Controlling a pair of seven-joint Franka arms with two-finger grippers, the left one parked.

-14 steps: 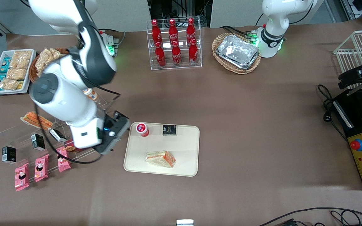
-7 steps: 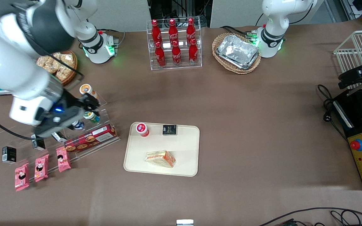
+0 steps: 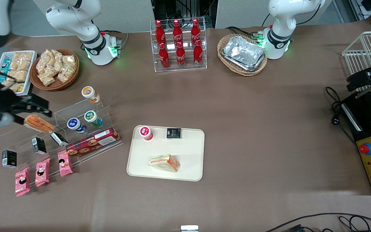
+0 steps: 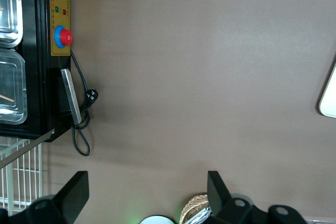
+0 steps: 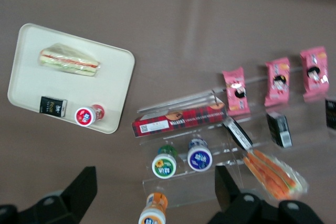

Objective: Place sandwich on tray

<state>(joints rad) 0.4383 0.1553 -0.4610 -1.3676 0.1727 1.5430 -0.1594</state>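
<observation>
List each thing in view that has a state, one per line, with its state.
sandwich: lying on the tray, free of any grip.
tray: flat on the table, holding three items.
gripper: open, empty, above the clear rack at the working arm's end.
red-lidded cup: upright on the tray.

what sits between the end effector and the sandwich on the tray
In the front view, the end effector, open, hangs toward the working arm's end; the clear stepped rack of snacks stands between it and the sandwich on the tray.
</observation>
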